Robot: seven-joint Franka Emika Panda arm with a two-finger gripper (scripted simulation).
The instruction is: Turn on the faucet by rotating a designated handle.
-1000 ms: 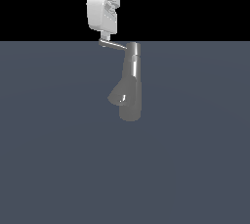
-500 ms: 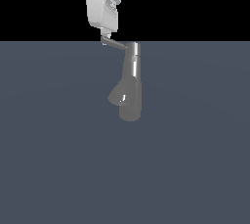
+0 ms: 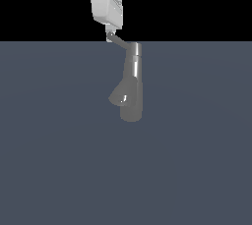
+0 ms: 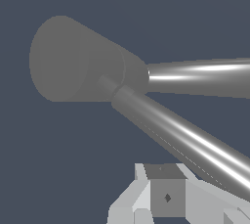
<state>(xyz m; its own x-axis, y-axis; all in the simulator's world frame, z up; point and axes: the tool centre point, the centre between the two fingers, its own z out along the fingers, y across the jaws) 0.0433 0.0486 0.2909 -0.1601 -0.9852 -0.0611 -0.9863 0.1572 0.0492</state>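
The faucet [image 3: 132, 96] stands upright in the exterior view, a grey metal column with a wedge spout [image 3: 121, 94] flaring toward that view's left. The thin handle [image 3: 121, 42] runs from the top cap up toward the exterior view's left. My gripper [image 3: 111, 36] hangs from above, its tip against the handle's outer end, and its fingers look shut with nothing between them. In the wrist view the shiny handle [image 4: 185, 140] runs diagonally from the faucet [image 4: 73, 66] past my gripper [image 4: 166, 196], close beside the fingers.
A flat dark blue-grey floor [image 3: 197, 170] spreads all around the faucet. Nothing else shows on it.
My gripper has shifted toward the exterior view's right and slightly up. The handle has swung with it, from nearly level to slanting upward, and looks shorter.
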